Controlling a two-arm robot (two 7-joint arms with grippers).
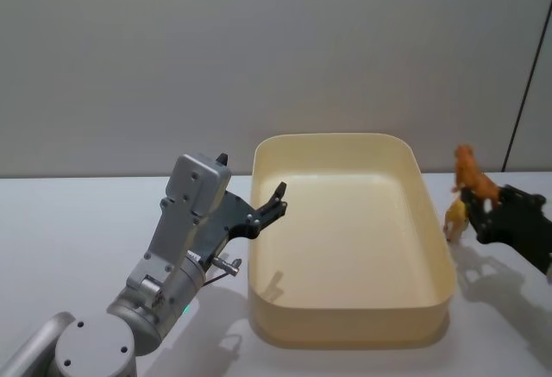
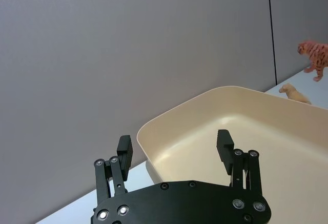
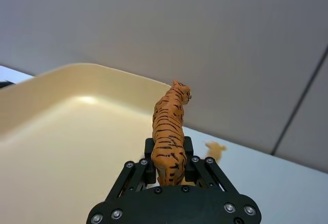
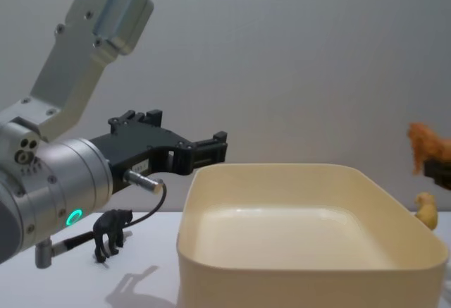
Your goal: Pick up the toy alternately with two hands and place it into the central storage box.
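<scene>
Now the right gripper [image 3: 168, 157] clamps a toy tiger [image 3: 169, 124] just outside the storage box [image 1: 345, 327]; the left gripper [image 2: 174, 146] gapes wide. Released early, the tiger would likely land on the bench [image 1: 69, 222].

The place looked like a robot test lab, not a home. A plain white bench [image 1: 69, 222] stood before bare grey wall panels [image 1: 259, 49], with a dark seam [image 1: 526, 92] between two of them. A metal robot arm [image 1: 185, 222] reached over the bench; the props were a cream storage box [image 1: 345, 329] and small toy animals [image 1: 454, 217], one a striped tiger [image 3: 169, 131].
</scene>
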